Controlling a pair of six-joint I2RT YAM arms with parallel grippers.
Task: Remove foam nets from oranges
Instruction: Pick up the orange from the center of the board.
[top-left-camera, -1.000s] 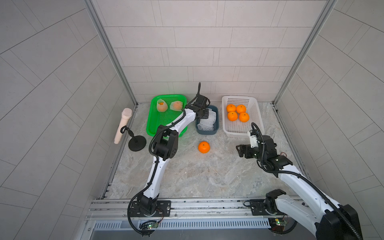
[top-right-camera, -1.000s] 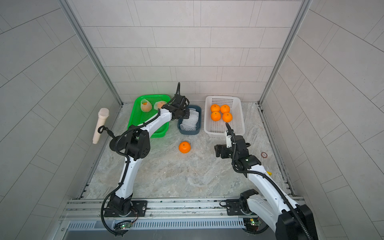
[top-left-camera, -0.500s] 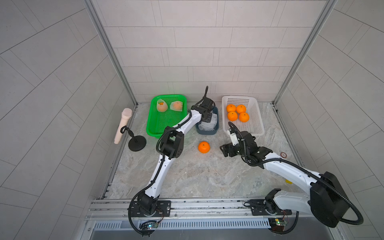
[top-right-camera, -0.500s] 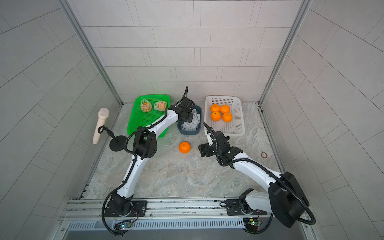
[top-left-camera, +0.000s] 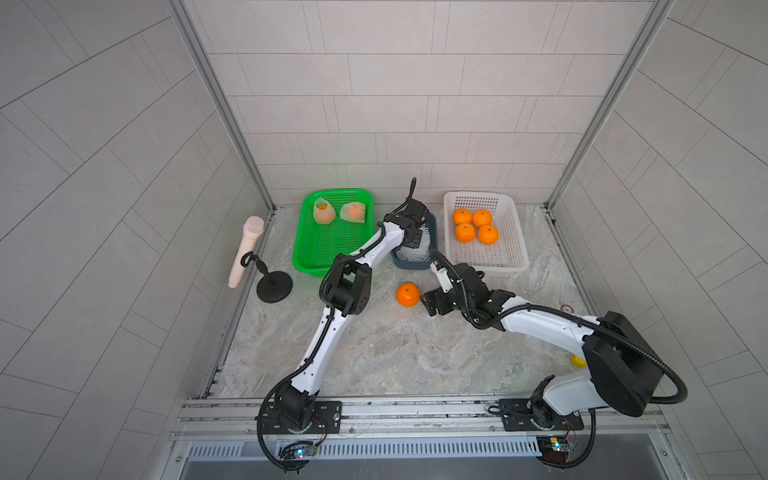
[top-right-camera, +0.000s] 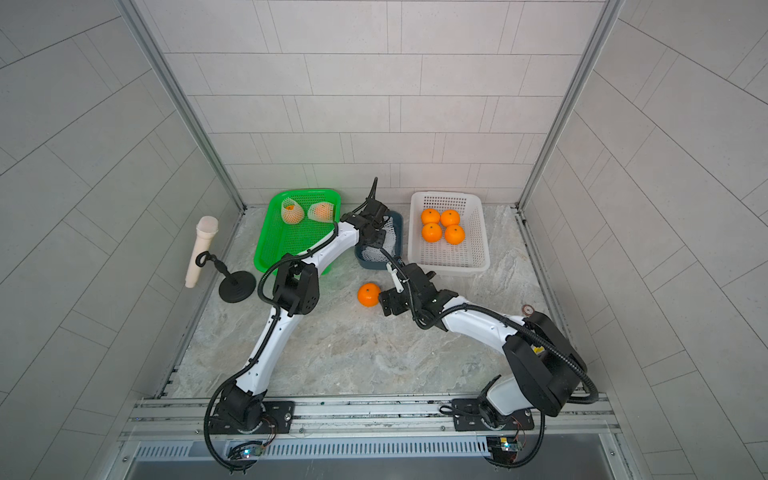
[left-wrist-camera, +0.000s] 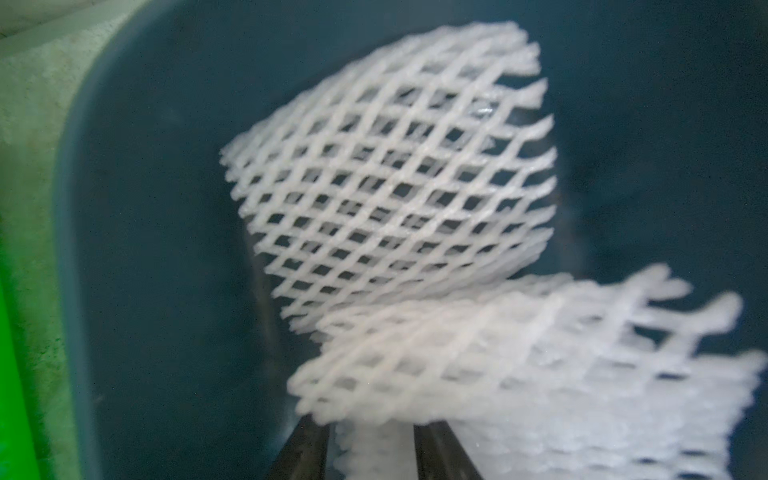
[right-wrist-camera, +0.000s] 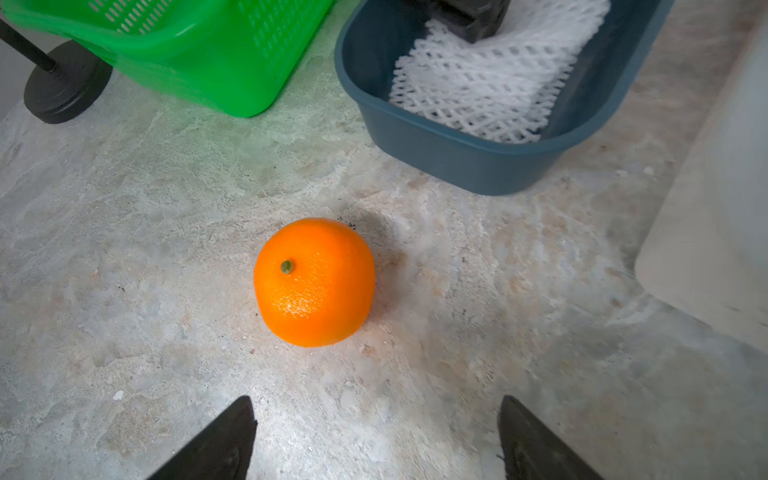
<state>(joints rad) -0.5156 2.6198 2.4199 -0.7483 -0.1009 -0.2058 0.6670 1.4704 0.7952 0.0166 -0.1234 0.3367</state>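
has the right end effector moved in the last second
Yes. The right end effector has swung toward the bare round orange fruit, which stayed put, and now sits close beside it.

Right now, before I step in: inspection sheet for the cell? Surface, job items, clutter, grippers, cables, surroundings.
Surface: marbled tabletop, no spills seen.
Job's things: four bare oranges in white basket; loose orange on tabletop; two netted oranges in green basket; foam nets in blue tub.
Clutter: microphone on black stand; small disc and yellow item near right arm.
Grippers: left gripper at the tub, jaws part-open among the foam nets; right gripper jaws open, short of loose orange.
Cables: black cable runs along both arms, no snag seen.
Surroundings: tiled walls, front rail.
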